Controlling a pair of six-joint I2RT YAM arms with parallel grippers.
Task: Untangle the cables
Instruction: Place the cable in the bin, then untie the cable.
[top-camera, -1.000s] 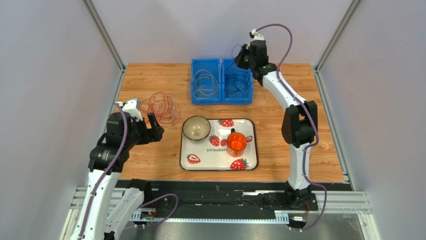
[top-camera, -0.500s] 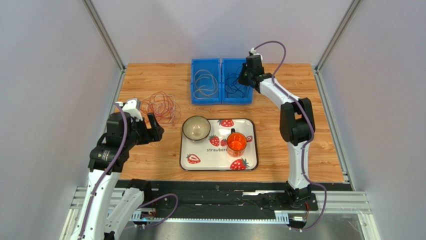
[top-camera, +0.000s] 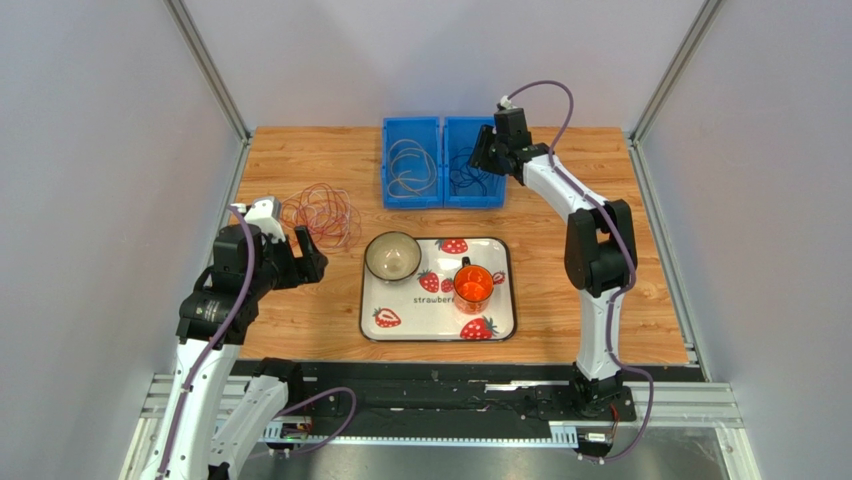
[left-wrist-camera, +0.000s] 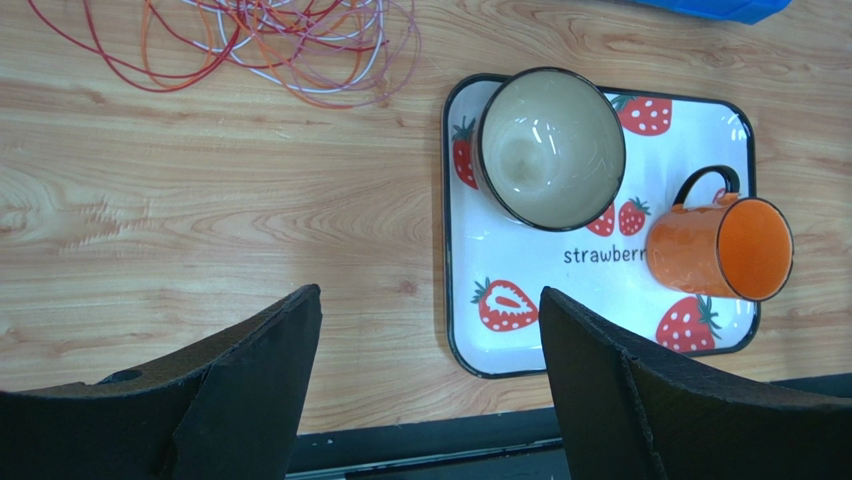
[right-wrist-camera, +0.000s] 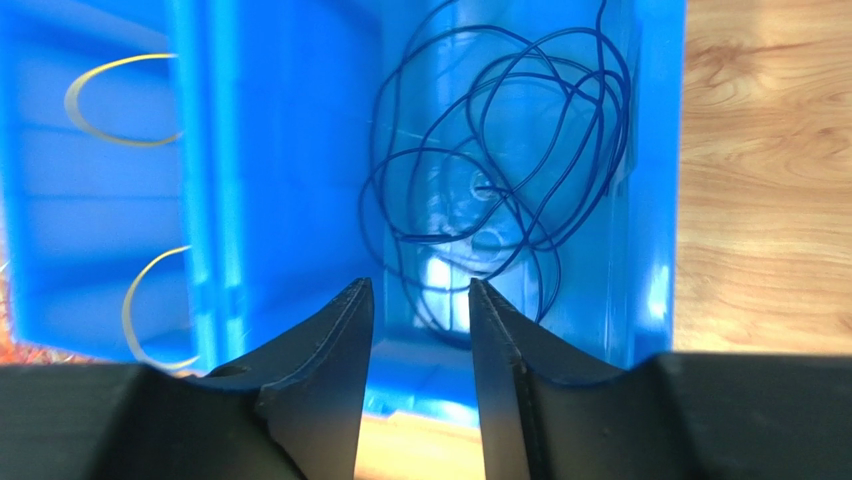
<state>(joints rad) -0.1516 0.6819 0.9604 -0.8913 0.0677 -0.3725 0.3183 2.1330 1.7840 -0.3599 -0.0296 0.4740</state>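
Note:
A loose tangle of red, orange and white cables lies on the wooden table at the left. My left gripper hovers just in front of that tangle, open and empty. A dark cable lies coiled in the right compartment of the blue bin. My right gripper hangs over that compartment, its jaws parted with nothing between them. In the left compartment rests a pale cable.
A strawberry-print tray sits mid-table, carrying a bowl and an orange mug. Grey walls and metal posts close in the table on both sides.
The right arm came down over the bin with the dark cable hanging from its shut jaws; the jaws have now parted and the cable lies in the compartment. The left arm has not moved.

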